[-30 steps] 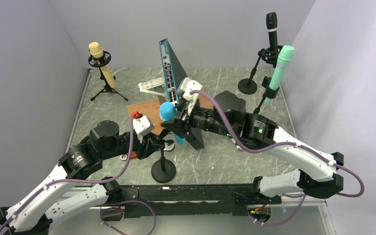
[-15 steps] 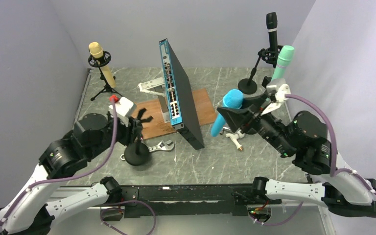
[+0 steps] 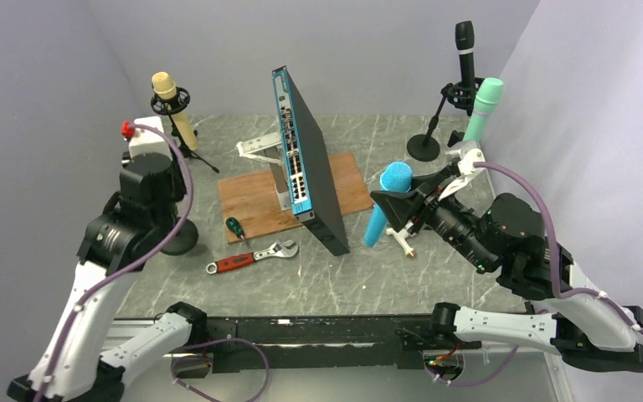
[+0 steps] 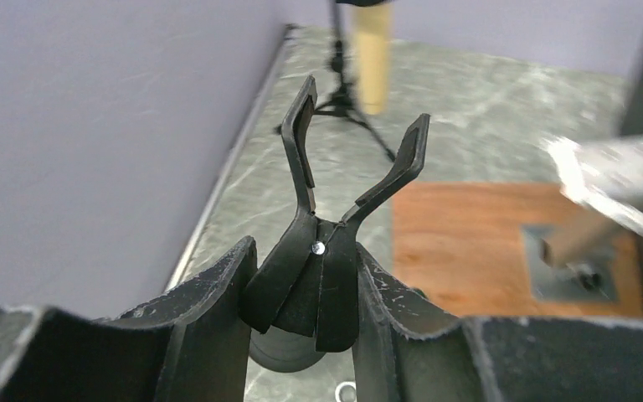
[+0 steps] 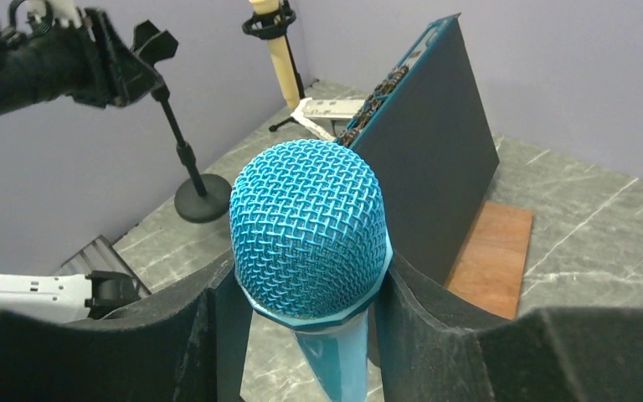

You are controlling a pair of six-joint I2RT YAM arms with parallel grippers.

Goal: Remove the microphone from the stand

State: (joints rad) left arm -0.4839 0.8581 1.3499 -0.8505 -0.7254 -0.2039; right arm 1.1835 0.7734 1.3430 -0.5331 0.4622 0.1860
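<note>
My right gripper is shut on the blue microphone, just below its mesh head, and holds it above the table right of centre. The head fills the right wrist view between my fingers. The microphone is apart from the black stand. My left gripper is shut on the stand's empty forked clip. The stand's round base is by the left wall. In the top view my left fingers are hidden under the wrist. The right wrist view shows the stand's pole and base.
A tall network switch stands upright on a wooden board at centre. A wrench and a screwdriver lie in front. A yellow microphone on a tripod is back left. Black and mint microphones stand back right.
The blue microphone came out of the stand and moved right with my right gripper. My left gripper carried the empty stand left toward the wall.
</note>
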